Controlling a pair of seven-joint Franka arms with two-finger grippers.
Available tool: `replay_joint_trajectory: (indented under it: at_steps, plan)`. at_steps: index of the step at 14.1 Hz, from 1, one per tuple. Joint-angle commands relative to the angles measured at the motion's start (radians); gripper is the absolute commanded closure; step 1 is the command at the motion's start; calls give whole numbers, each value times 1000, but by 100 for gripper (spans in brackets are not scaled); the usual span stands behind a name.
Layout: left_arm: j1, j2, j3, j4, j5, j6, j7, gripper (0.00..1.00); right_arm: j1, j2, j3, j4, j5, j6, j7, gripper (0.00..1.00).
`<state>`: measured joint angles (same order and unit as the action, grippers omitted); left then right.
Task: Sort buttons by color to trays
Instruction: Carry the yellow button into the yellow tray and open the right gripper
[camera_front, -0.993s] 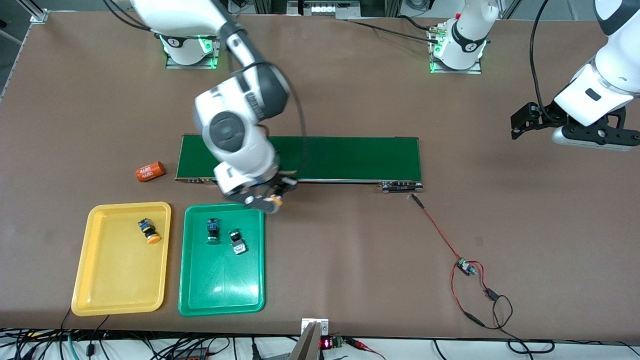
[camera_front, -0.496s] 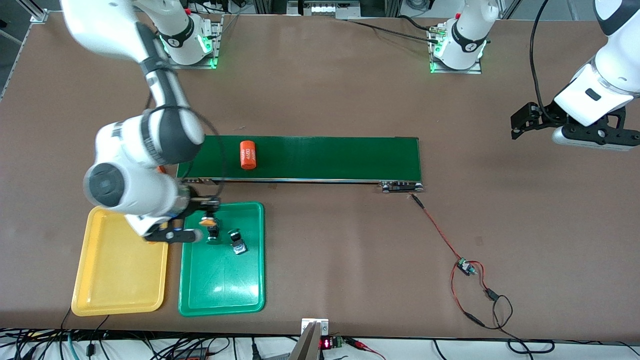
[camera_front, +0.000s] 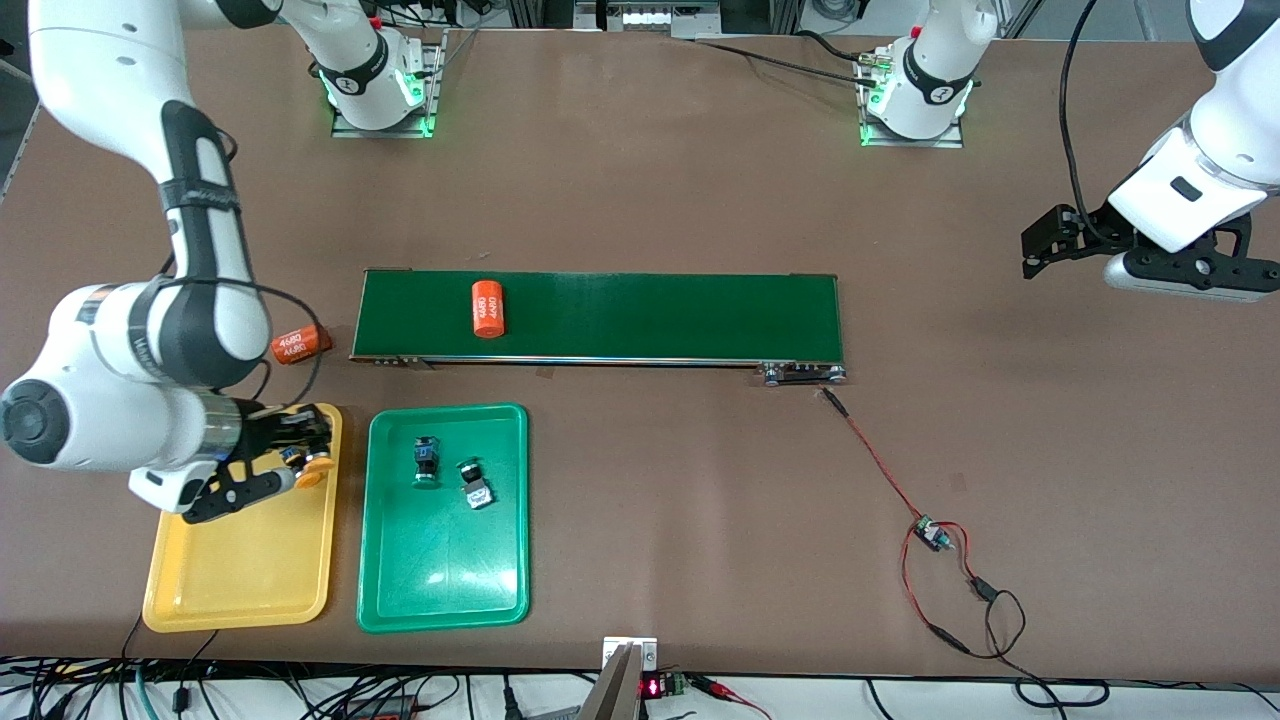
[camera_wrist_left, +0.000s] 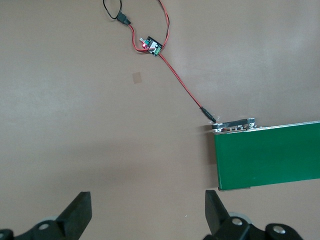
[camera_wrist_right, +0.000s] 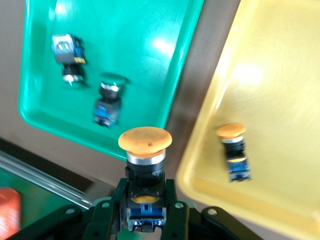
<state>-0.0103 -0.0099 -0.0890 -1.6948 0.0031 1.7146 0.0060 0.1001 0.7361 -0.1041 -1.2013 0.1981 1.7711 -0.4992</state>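
Observation:
My right gripper (camera_front: 300, 455) hovers over the yellow tray (camera_front: 240, 560), at the edge next to the green tray (camera_front: 445, 560). It is shut on an orange-capped button (camera_wrist_right: 145, 140), gripping the black-and-blue body with the cap pointing away from the fingers (camera_wrist_right: 120, 192). A second orange-capped button (camera_wrist_right: 234, 152) lies in the yellow tray (camera_wrist_right: 270, 100). Two green-capped buttons (camera_front: 425, 462) (camera_front: 476, 484) lie in the green tray. My left gripper (camera_front: 1145, 265) waits, raised over bare table at the left arm's end, open with nothing between its fingers (camera_wrist_left: 80, 212).
A long dark-green belt (camera_front: 650, 315) lies farther from the front camera than the trays, with an orange cylinder (camera_front: 488, 308) on it. Another orange cylinder (camera_front: 300, 343) rests on the table beside the belt's end. A small circuit board (camera_front: 930, 533) on red-black wires lies toward the left arm's end.
My right arm swung from the belt's edge across the green tray to the yellow tray, carrying the orange-capped button. The cylinder on the belt came into view as the arm moved off. Left arm unchanged.

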Motion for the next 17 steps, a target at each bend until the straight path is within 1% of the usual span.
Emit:
replay_joint_trajectory:
  at_steps: [1, 2, 5, 7, 8, 11, 13, 17]
  plan:
    - [0, -2, -3, 18, 25, -24, 3, 0, -57, 34, 17, 17, 3, 37, -300, 100]
    - [0, -2, -3, 18, 25, -23, 3, 0, -62, 42, 15, 17, -8, 53, -376, 100]
    - [0, -2, -3, 18, 25, -23, 5, 0, -91, 86, 17, 19, -78, 63, -543, 100]
    - [0, -2, -3, 18, 25, -23, 5, 0, -108, 101, 17, 19, -82, 108, -652, 100]
    - [0, -2, -3, 18, 25, -23, 5, 0, -114, 101, 17, 19, -83, 126, -683, 100]
    - [0, -2, -2, 18, 25, -24, 5, 0, -137, 103, 15, 19, -86, 131, -696, 100]
    - [0, -2, -3, 18, 25, -24, 5, 0, -155, 112, 15, 20, -124, 143, -775, 100]
    - [0, -2, -2, 18, 25, -23, 5, 0, -188, 167, 17, 19, -128, 295, -1001, 100]
